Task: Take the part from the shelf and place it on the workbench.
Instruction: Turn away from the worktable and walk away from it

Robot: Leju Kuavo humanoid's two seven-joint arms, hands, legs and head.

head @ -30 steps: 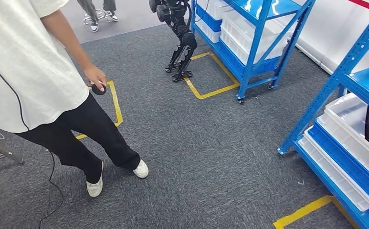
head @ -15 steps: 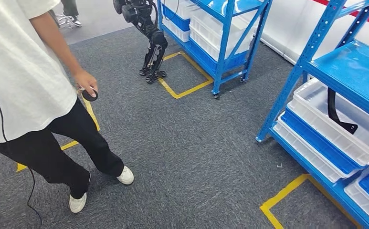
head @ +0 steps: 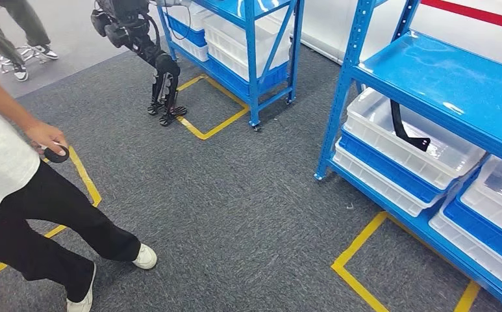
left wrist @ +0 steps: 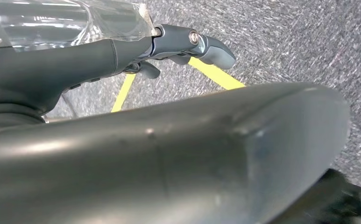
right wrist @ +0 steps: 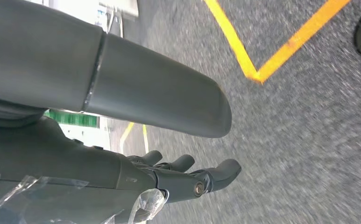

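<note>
The part point(head: 406, 132) was a slim black piece, a curved stem ending in a short angled foot, leaning inside a white bin point(head: 430, 158) on the lower level of the blue shelf point(head: 457, 79), well apart from both hands and untouched. No label or writing on the part or bins could be read. The left hand point(left wrist: 187, 46) hung over grey carpet point(head: 254, 201) crossed by yellow tape point(head: 358, 250); its fingers were extended and apart, grasping nothing. The right hand point(right wrist: 187, 175) also hung over the carpet near a yellow tape corner, fingers stretched out and loosely spread, holding nothing. A person point(head: 14, 195) in a white shirt and black trousers stood to the left, holding a small black controller point(head: 56, 155). Another robot point(head: 141, 49) stood beside a farther rack point(head: 251, 45).
</note>
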